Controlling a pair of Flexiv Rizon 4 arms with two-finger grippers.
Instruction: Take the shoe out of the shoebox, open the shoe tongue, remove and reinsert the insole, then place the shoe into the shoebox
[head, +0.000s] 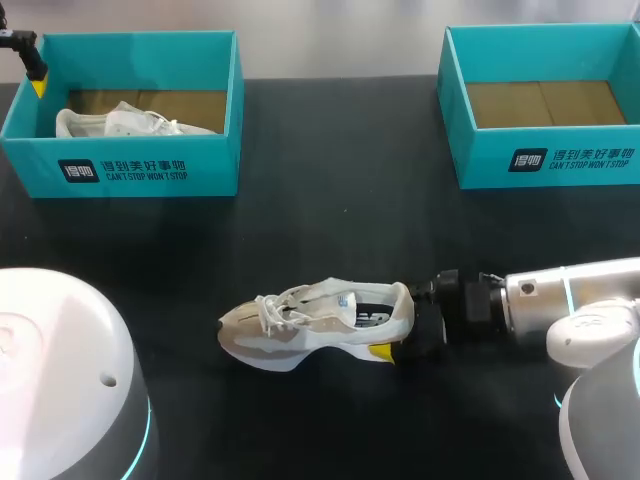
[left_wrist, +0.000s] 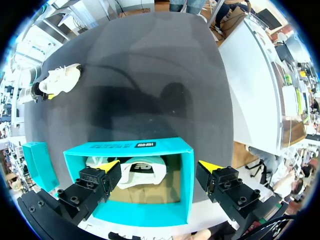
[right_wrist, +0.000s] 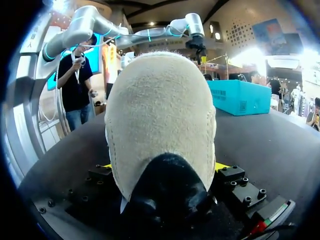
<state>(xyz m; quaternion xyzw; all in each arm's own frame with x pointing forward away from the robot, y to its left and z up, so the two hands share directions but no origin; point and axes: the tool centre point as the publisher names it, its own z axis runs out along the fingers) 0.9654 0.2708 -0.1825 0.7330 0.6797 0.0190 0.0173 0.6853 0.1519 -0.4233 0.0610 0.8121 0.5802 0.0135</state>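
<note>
A white and beige shoe (head: 320, 320) stands upright on the black table (head: 330, 200), toe toward the left. My right gripper (head: 395, 322) is at its heel, one finger on each side, shut on the shoe. In the right wrist view the heel (right_wrist: 160, 115) fills the gap between the fingers of that gripper (right_wrist: 162, 167). My left gripper (left_wrist: 160, 172) hangs open above the left teal shoebox (left_wrist: 130, 146), far from the shoe (left_wrist: 60, 80). A second white shoe (head: 130, 122) lies inside that box (head: 120, 165).
A second teal shoebox (head: 545, 150) stands at the back right with only its cardboard floor showing. The white base (head: 60, 370) of my left arm fills the near left corner. Bare black table lies between the boxes and the shoe.
</note>
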